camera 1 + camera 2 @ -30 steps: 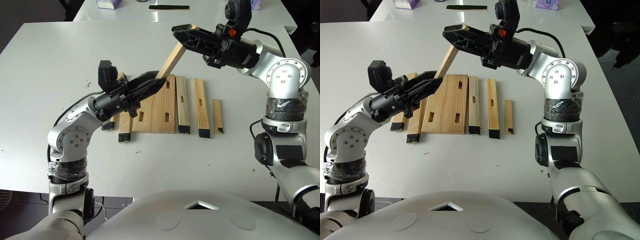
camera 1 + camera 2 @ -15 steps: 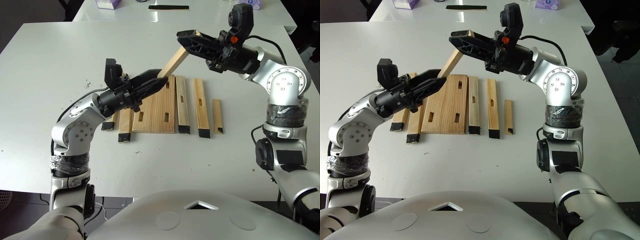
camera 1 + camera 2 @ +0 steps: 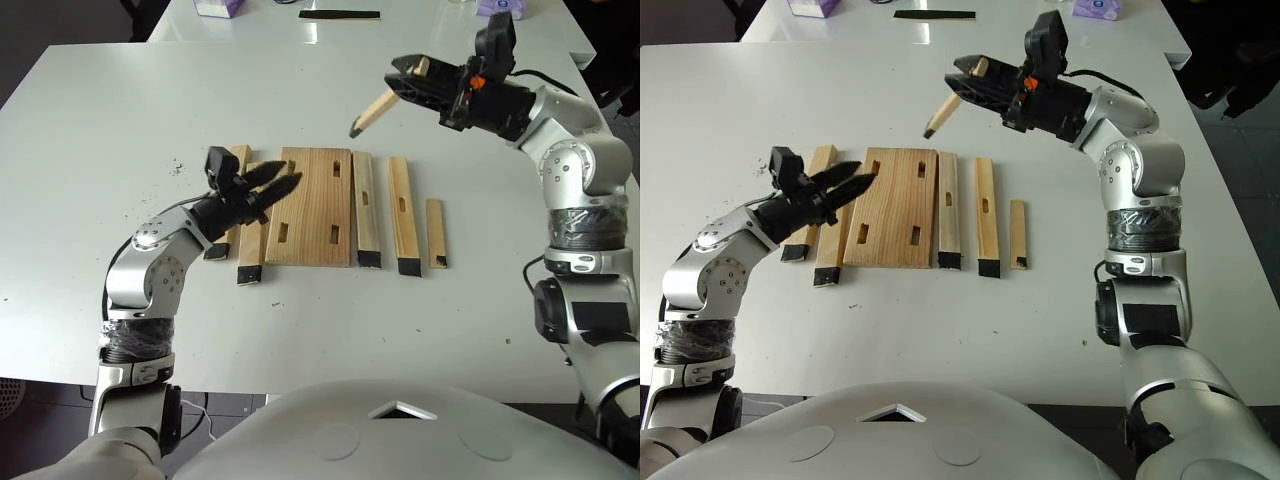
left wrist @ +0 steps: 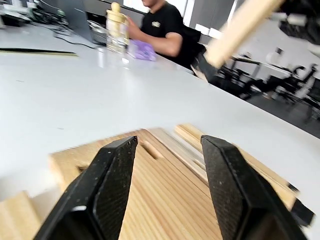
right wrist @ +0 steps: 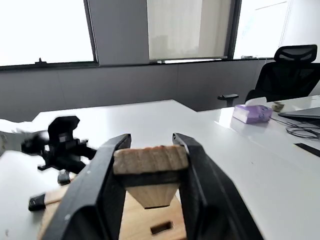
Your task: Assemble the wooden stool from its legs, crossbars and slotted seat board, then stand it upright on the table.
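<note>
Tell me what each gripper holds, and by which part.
Right gripper: a wooden crossbar, gripped at its plain upper end, black-tipped end hanging free. Left gripper: open, holding nothing.

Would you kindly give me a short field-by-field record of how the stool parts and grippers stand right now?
Right gripper: shut on a crossbar, held tilted in the air beyond the seat board
Left gripper: open, low over the seat board's left edge
Seat board: flat on the table
Loose pieces: two left of it, three right
</note>
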